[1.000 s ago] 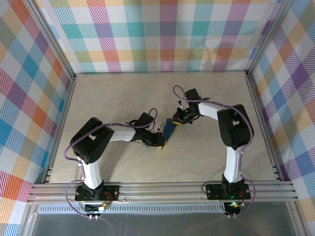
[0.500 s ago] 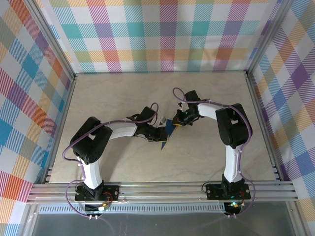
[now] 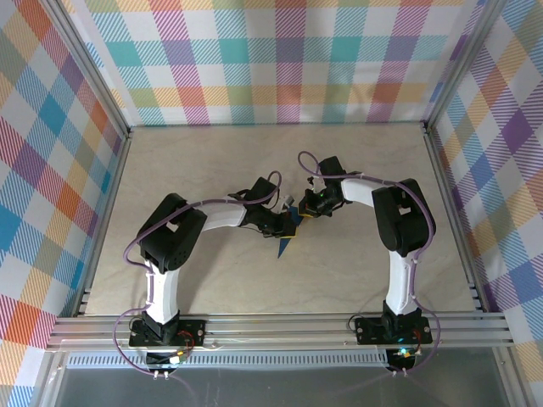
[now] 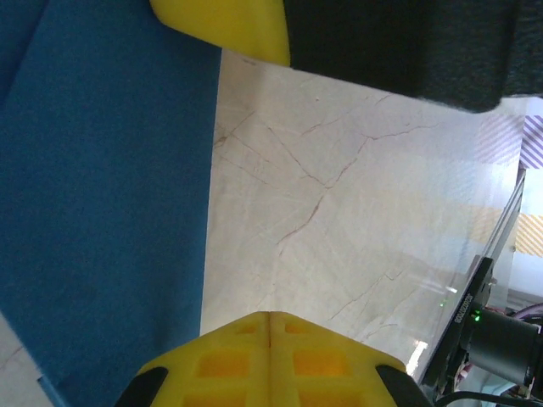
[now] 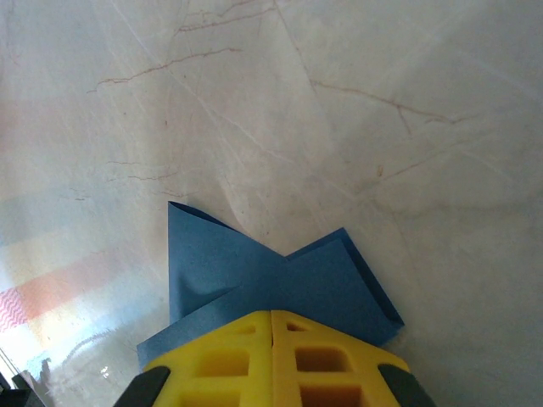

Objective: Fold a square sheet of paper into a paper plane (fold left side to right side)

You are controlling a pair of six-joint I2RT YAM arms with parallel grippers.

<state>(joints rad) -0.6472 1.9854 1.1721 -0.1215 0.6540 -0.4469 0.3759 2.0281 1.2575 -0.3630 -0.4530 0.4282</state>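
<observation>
1. Marble-look tabletop point(image 3: 212, 170) inside plaid walls. The dark-blue sheet of paper point(image 3: 286, 247) lies near the middle, between the two arms, with a creased tip pointing to the near side.
2. Left fingers point(image 4: 229, 360): closed, pads together. The sheet's edge runs just beside and under them. We cannot tell whether they nip it or only press on it.
3. Right fingers point(image 5: 327, 360): closed as well, over the sheet's folded part, with two flaps showing beyond the tips.
4. Handling, as we judge it: very light, thin and limp. It is likely to skate on the smooth tabletop, will hold a crease, and may tear at a fold if dragged.
5. Where to hold: we would pinch a free left corner or edge and keep the opposite side pinned flat.
</observation>
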